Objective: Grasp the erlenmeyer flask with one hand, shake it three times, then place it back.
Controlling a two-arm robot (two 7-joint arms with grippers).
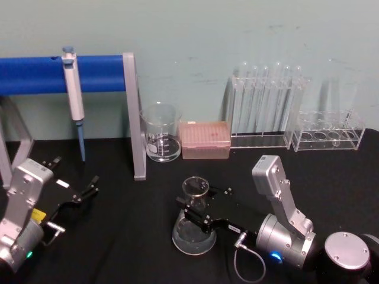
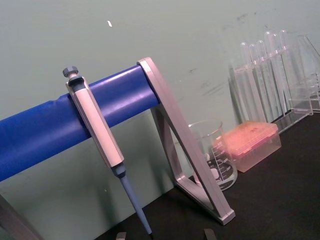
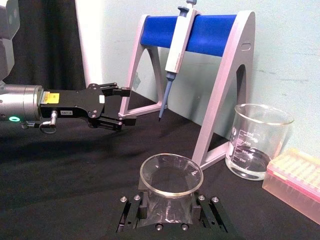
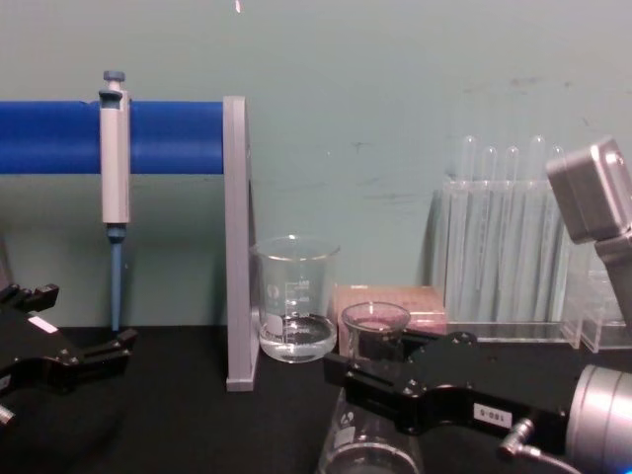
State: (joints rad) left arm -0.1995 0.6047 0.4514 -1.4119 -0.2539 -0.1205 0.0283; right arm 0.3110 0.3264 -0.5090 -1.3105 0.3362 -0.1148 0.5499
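Erlenmeyer flask point(image 1: 193, 238) stands upright on the black table point(image 1: 118, 248), in front of the beaker point(image 1: 161, 139) and slightly to its right. The right gripper point(image 1: 193, 208) has both fingers pressed against the flask's neck, one on each side, just below the rim. The left gripper point(image 1: 90, 190) hovers well left of the beaker and nearer the robot, its fingers spread and holding nothing.
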